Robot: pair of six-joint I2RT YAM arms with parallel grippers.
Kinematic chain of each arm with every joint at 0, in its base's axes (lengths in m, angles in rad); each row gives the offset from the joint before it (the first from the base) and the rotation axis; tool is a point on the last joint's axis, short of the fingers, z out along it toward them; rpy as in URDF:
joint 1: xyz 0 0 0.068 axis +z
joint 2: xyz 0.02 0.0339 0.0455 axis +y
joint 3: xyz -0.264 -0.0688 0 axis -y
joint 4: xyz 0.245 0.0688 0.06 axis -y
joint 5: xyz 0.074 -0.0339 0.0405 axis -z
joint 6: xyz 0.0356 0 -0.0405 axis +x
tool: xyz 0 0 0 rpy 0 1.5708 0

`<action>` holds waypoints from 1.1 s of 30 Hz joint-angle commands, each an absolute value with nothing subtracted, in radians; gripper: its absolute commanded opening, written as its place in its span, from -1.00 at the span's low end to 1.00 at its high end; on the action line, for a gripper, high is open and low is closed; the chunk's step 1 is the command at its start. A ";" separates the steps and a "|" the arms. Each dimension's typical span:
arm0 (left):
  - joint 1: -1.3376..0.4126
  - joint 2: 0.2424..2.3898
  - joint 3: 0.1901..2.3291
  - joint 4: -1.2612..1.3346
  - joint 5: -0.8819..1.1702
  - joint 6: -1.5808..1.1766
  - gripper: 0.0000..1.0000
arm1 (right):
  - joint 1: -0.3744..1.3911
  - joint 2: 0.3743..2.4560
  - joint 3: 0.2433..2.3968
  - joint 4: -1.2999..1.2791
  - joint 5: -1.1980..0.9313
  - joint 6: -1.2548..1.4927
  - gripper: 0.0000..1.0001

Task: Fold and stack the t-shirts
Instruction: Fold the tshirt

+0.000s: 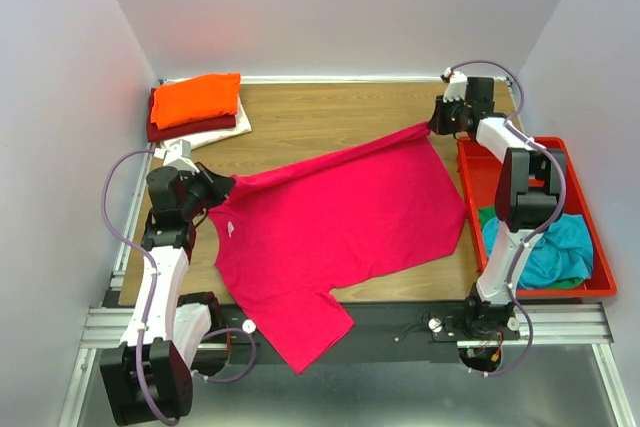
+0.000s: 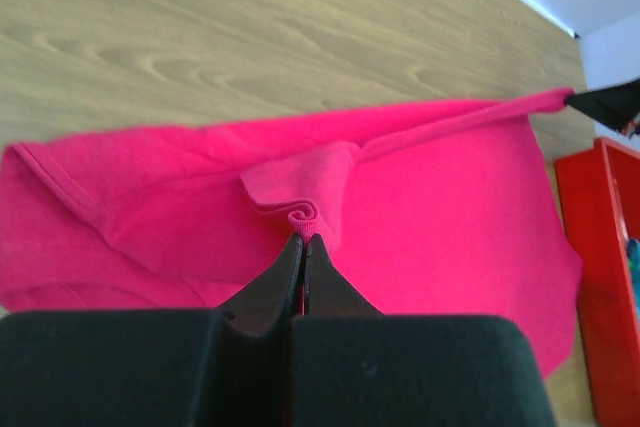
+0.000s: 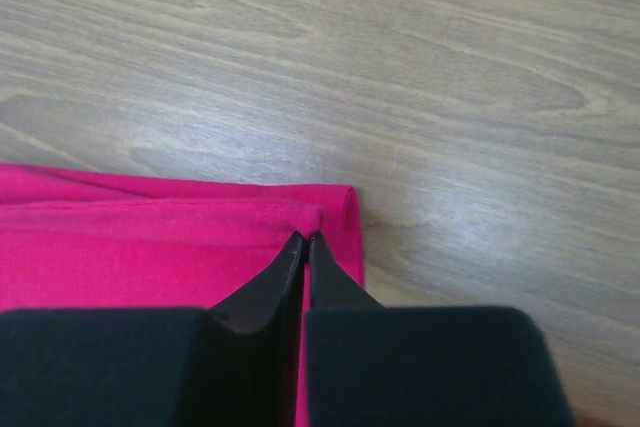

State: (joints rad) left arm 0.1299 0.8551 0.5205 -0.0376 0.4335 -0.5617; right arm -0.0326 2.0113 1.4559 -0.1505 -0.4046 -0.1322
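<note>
Roughly halfway, at a guess. Folded and stacked in the far left corner of the table (image 1: 330, 112): orange t-shirt (image 1: 197, 97) on top, dark red t-shirt (image 1: 170, 132) under it, cream t-shirt (image 1: 232, 133) at the bottom, showing at the pile's right edge. Waiting crumpled in the red tray (image 1: 598, 292) on the right: teal t-shirt (image 1: 545, 247), with a bit of green t-shirt (image 1: 487, 217) peeking out beside it; impossible to tell whether anything lies beneath. In hand now: pink-red t-shirt (image 1: 330, 227), spread mostly flat across the middle of the table, not yet folded, near end draped over the table's near edge. Pinched along the far edge at two points and drawn taut between them: by the left end effector (image 1: 222, 187), closed tight on a small bunched roll of cloth at the shirt's left side, and by the right end effector (image 1: 432, 127), just starting to open on the doubled-over far right corner, close to the tray. Reads as laying out, or the start of a first fold. Left to do, on this reading: fold the pink-red one, add it to the pile, then the same for the teal and the green.
</note>
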 commanded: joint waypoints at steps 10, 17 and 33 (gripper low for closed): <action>0.109 0.695 0.531 -0.264 0.604 -0.560 0.09 | -0.046 1.847 1.394 -0.135 -0.285 -0.183 0.67; 0.100 0.823 0.630 -0.239 0.548 -0.491 0.11 | -0.044 1.775 1.388 -0.211 -0.583 -0.158 0.80; -0.178 1.521 0.929 -0.268 0.127 -0.273 -0.02 | -0.043 1.534 1.121 -0.364 -0.890 -0.314 0.78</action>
